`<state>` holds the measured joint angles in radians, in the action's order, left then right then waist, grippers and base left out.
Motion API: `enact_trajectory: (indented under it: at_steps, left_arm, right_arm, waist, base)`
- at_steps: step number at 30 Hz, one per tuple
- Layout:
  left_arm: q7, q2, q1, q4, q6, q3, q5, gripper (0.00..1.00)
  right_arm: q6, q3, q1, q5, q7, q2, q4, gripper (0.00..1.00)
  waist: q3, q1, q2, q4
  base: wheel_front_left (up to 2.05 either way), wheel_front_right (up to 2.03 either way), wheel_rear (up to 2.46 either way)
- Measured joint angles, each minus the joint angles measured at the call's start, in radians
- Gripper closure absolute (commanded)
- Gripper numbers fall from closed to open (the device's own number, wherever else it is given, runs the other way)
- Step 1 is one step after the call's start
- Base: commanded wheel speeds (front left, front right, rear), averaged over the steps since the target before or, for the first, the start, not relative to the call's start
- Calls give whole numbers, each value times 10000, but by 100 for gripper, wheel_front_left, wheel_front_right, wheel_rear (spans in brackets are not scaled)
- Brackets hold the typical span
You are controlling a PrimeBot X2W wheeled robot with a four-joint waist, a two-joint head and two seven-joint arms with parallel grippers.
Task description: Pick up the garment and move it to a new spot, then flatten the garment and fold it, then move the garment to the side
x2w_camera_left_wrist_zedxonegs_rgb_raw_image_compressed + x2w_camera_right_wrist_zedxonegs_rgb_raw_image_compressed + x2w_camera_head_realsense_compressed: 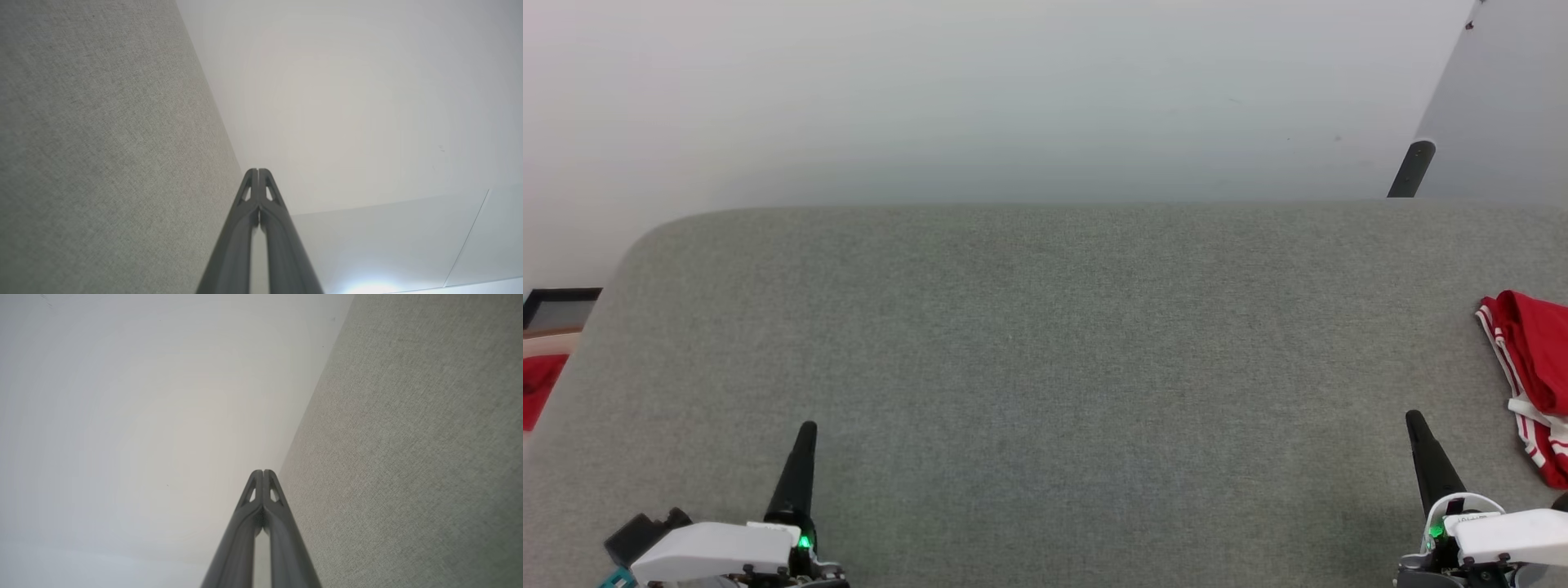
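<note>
Right now we have both grippers pinched fully together and holding nothing. Our left gripper (806,426) points forward over the grey padded surface (1045,327). In the left wrist view its two dark fingers (241,228) press tip to tip, with grey fabric on one side of them and a pale wall (347,102) beyond. Our right gripper (1413,416) points the same way, well apart from the left one. Its fingers (286,539) meet at the tips too.

The garment (1531,351) lies folded in layers on the grey surface, just off to the right of our right gripper. It sits a little ahead of the fingertips and apart from them. We see red cloth with white-and-red striped trim along the edge facing the gripper. The rest runs out of the head view, so we cannot tell how that part is laid out.

Off to the left of our left gripper, beyond the surface's rounded edge, a red cloth scrap (538,384) shows, with a dark-framed object (560,304) just ahead of it. Straight ahead of our right gripper, past the far edge of the surface, a dark rod (1411,167) stands tilted.
</note>
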<state>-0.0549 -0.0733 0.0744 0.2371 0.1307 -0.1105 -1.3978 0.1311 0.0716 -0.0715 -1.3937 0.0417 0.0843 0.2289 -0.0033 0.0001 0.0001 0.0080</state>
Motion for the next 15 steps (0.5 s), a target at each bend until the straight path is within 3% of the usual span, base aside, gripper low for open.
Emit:
enact_trajectory:
  at_steps: [15]
  left_arm:
    - [-299, 121, 142, 40, 0, -12, -1066, 100]
  right_arm:
    - [0, 144, -153, -1126, 303, -115, 73, 100]
  waist:
    - [30, 0, 0, -38]
  base:
    - [0, 0, 0]
